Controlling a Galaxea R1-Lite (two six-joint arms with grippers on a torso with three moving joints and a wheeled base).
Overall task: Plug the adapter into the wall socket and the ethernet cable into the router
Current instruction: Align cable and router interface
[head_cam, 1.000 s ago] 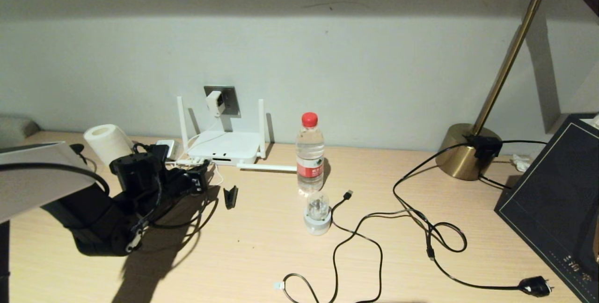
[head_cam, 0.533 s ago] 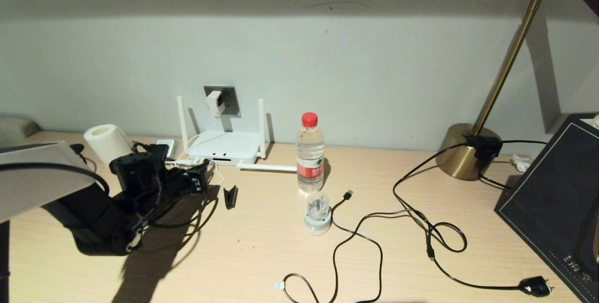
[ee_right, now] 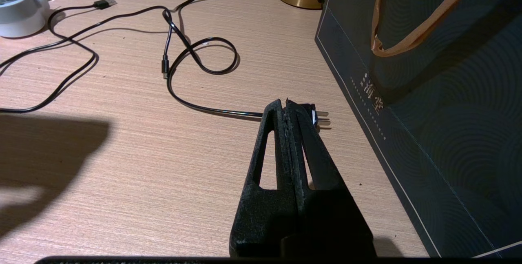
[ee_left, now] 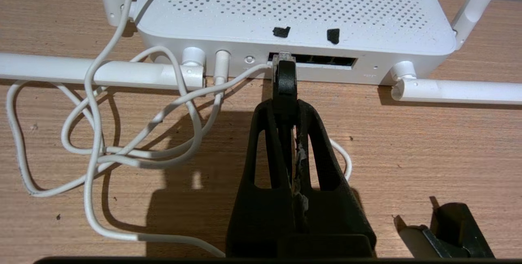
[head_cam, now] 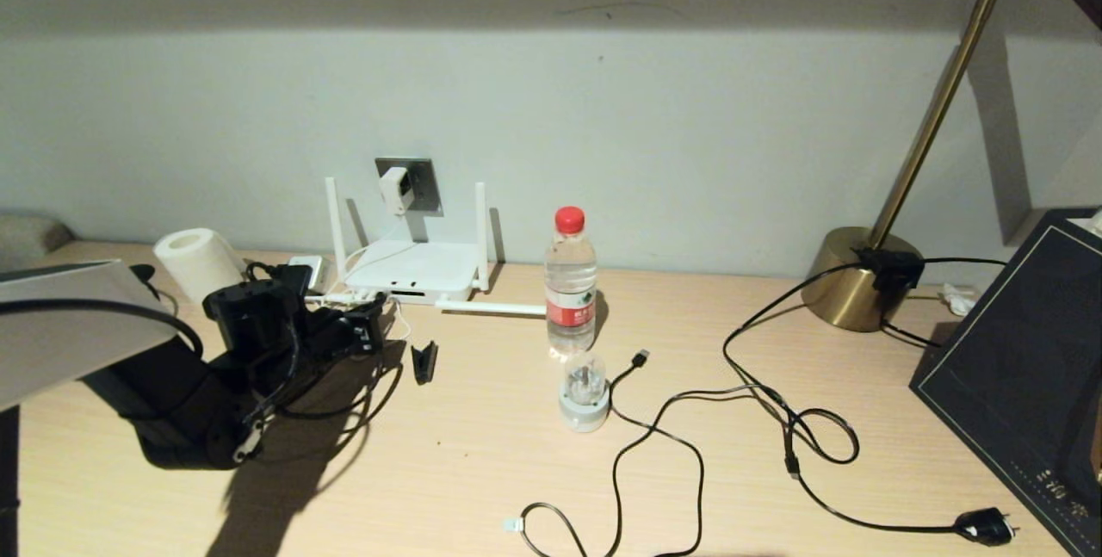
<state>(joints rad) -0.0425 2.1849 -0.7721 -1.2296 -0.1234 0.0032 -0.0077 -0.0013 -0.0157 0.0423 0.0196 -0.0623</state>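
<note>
Nothing moved: left hand (ee_left: 286, 111) grips ethernet cable (ee_left: 284, 78).

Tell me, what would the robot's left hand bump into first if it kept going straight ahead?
Probably the router. The left hand, shut on the black cable plug, points at the router's row of ports, with the plug's tip already at the leftmost port.

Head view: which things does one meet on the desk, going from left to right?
Paper roll → left hand holding the ethernet cable at the router → water bottle → brass lamp base → dark bag.
</note>
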